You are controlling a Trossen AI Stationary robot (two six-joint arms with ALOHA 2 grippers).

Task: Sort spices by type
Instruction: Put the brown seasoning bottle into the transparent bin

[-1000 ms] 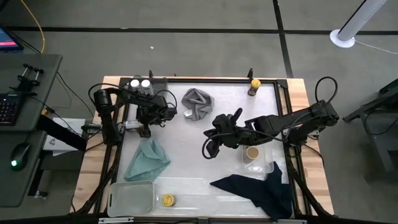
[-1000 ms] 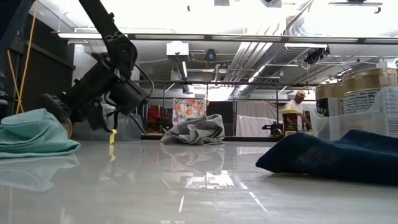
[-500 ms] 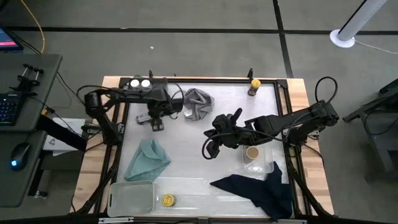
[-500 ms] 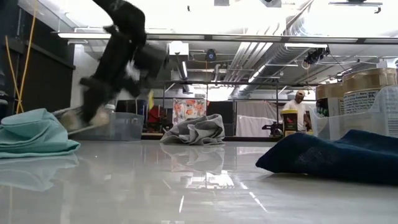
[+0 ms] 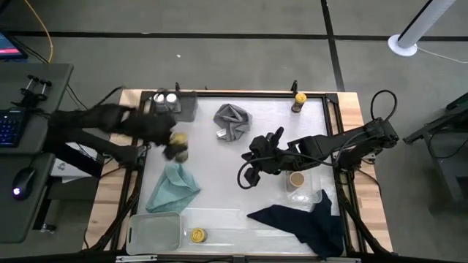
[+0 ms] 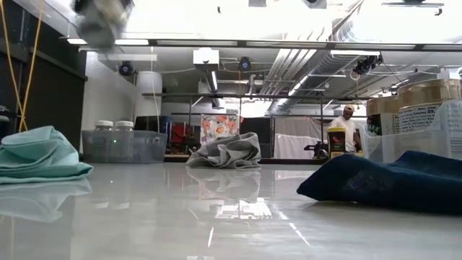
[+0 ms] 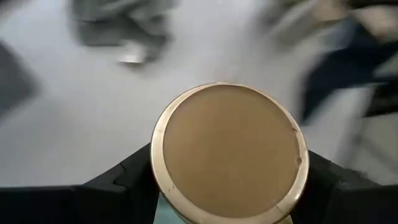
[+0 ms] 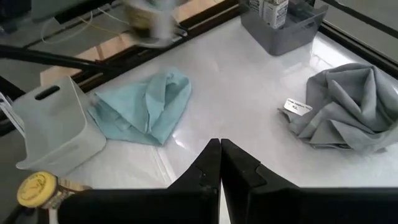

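Note:
My left gripper [image 5: 172, 145] is up over the table's left part, above the teal cloth [image 5: 174, 187], shut on a spice jar with a tan-brown top [image 7: 229, 152]. In the low view it is a blur high at the picture's top [image 6: 101, 18]. My right gripper [image 5: 247, 175] hangs shut over the table's middle and touches nothing. Two white-capped jars [image 5: 165, 97] stand in the grey tray [image 5: 183, 108] at the far left. A yellow-capped jar [image 5: 299, 100] stands at the far edge. Another tan-topped jar [image 5: 296, 180] stands in a clear tray. My left gripper has the tan-topped jar pinched between its two fingers [image 7: 124, 183], one on each side of the jar's body just below the top's rim [image 7: 158, 186]. The wrist view looks straight onto the top. The jar is lifted clear of the table.
A crumpled grey cloth [image 5: 231, 121] lies at the far middle and a navy cloth [image 5: 303, 223] at the near right. A grey tray [image 5: 153, 232] and a clear tray holding a yellow-capped jar [image 5: 197, 235] sit along the near edge. Bare tabletop [image 5: 219, 175] lies between the cloths.
My left gripper has risen fast from just above the tabletop near the grey tray to high above it, carrying the tan-topped jar up with it, and has swung to the right. My right arm has kept still.

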